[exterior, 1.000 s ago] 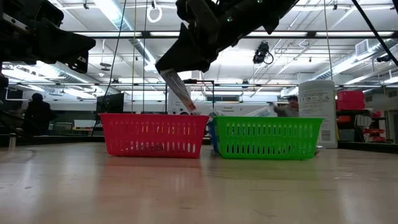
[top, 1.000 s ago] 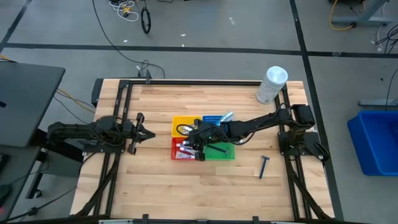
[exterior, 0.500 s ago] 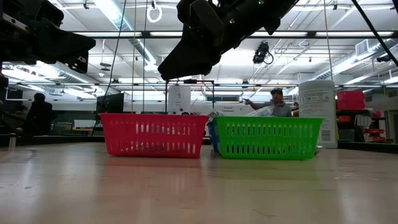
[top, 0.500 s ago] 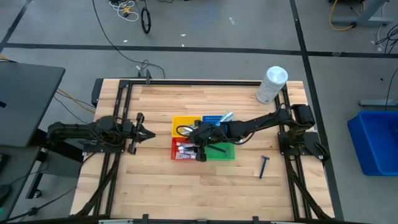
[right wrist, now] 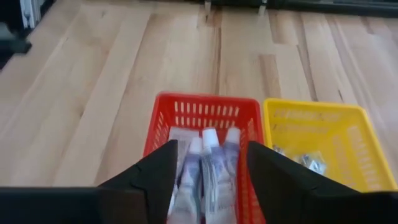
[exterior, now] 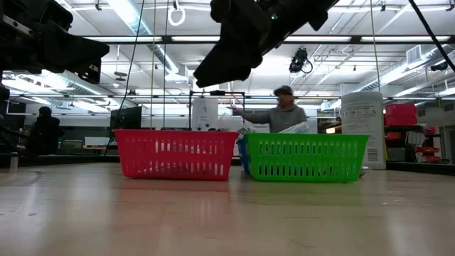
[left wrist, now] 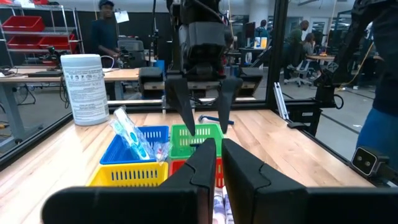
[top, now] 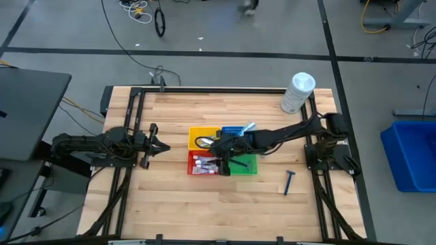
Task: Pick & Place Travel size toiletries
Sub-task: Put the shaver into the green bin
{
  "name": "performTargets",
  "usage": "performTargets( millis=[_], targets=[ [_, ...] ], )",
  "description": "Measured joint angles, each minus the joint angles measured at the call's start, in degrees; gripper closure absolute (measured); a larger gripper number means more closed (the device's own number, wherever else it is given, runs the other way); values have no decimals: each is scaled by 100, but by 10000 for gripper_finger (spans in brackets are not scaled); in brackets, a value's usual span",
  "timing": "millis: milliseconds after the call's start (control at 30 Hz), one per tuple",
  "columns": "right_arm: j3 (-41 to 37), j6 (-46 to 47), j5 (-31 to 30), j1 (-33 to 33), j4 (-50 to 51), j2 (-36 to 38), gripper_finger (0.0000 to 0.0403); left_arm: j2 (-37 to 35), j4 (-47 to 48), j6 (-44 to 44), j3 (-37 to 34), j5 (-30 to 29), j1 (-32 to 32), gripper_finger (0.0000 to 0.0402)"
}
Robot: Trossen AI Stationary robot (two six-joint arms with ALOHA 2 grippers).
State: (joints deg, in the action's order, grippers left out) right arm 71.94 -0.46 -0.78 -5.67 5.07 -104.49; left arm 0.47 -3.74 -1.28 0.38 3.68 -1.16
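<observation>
High view, surface: a pale wooden surface (top: pixel 170 197) on a grey floor carried four baskets at its middle.
High view, right pincer: the right pincer (top: pixel 223 165) hung over the red basket (top: pixel 193 165), fingers apart and empty.
High view, tubes: white tubes (top: pixel 202 162) lay in that basket; a razor (top: pixel 289 182) lay apart, toward the surface's right edge.
Low view, room: a person stood behind the green basket (exterior: pixel 306 157).
Left wrist view, left pincer: the left pincer (left wrist: pixel 214 163) waited near the left edge, fingers together.
Left wrist view, writing: print on the white container (left wrist: pixel 86 88) could not be read.
Right wrist view, handling: the tubes looked light, soft-walled and likely slippery; the stiffer cap end seemed the safest hold.
</observation>
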Motion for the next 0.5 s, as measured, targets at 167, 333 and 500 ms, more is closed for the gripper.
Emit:
performTargets(
  millis=[167, 333, 500],
  targets=[
    [-2, -82, -4, -3, 405, 278, 230, 2, 2, 0, 0, 0, -1, 369],
    [-1, -84, -7, -63, 661, 465, 268, 1, 1, 0, -2, 0, -1, 369],
    [0, -84, -7, -130, 850, 629, 301, 1, 3, -1, 0, 0, 1, 369]
  ],
)
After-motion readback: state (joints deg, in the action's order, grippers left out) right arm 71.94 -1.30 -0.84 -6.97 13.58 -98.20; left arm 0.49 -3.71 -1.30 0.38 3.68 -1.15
